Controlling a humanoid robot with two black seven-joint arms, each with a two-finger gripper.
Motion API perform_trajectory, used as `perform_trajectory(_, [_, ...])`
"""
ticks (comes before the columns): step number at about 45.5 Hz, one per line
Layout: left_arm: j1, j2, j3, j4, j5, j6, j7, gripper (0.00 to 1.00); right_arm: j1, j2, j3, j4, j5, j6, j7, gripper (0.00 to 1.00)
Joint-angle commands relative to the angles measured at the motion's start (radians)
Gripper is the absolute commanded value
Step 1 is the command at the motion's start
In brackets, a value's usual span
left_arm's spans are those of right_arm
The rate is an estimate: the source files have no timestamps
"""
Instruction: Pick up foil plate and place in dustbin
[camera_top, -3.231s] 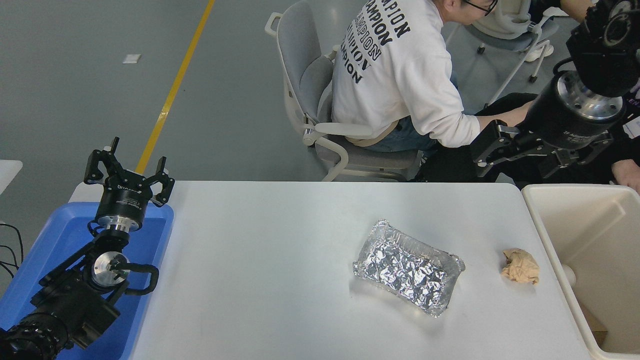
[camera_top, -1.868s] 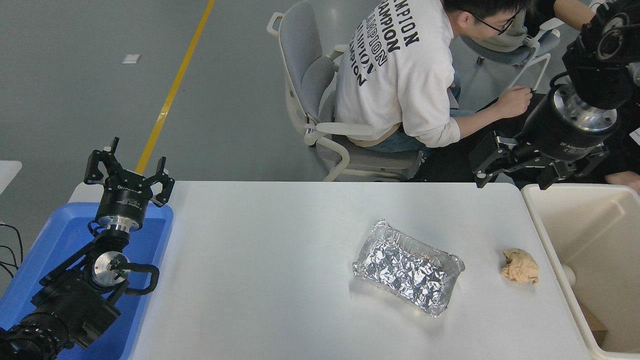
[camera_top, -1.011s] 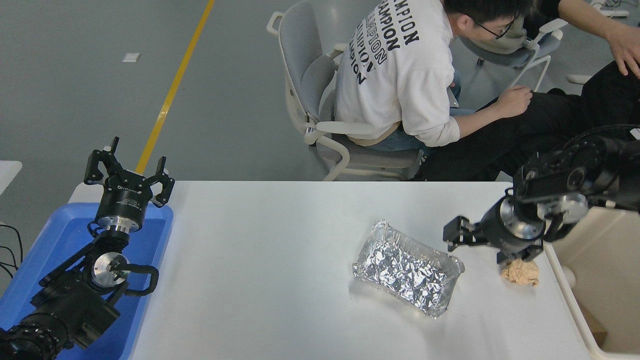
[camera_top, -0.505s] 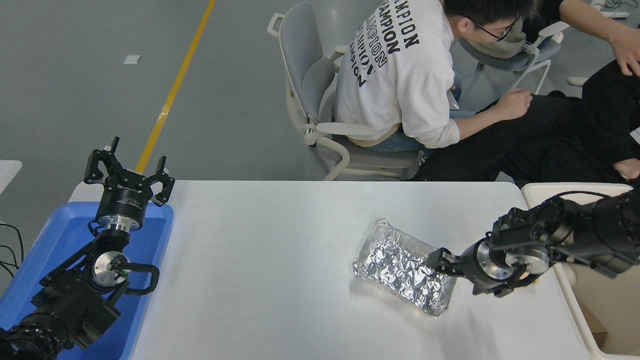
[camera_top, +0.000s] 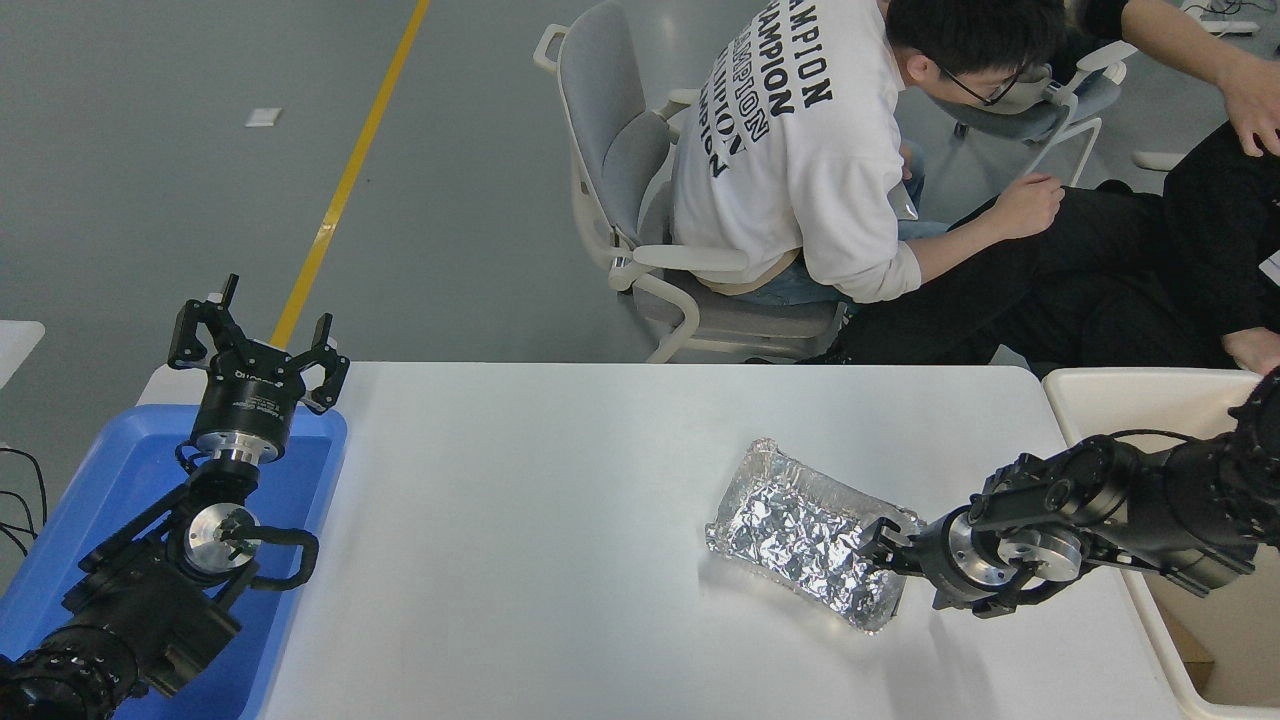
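Foil plate (camera_top: 800, 530): shiny silver crinkled aluminium tray, rectangular w/ rounded corners and a shallow raised rim. It is seen lying flat, open side up, on the right half of the white table, long axis set diagonally, far-left to near-right. Dustbin (camera_top: 1130, 392): large cream plastic bin w/ thick smooth rim and deep walls, placed at the table's right edge, partly cut off by the frame.
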Motion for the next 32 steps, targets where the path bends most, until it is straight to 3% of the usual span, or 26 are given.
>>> perform_trajectory(1, [0.000,0.000,0.000,0.000,0.000,0.000,0.000,0.99,-0.004,-0.006,0.002,0.003,0.039,0.009,0.001,0.07])
perform_trajectory(5, [0.000,0.000,0.000,0.000,0.000,0.000,0.000,0.99,-0.003,-0.006,0.002,0.003,0.050,0.009,0.001,0.00])
perform_trajectory(24, [0.000,0.000,0.000,0.000,0.000,0.000,0.000,0.99,0.033,-0.031,-0.007,0.019,0.093,0.073,0.001,0.00])
perform_trajectory(32, [0.000,0.000,-0.001,0.000,0.000,0.000,0.000,0.99,0.112,-0.083,-0.027,0.038,0.093,0.217,0.001,0.00])
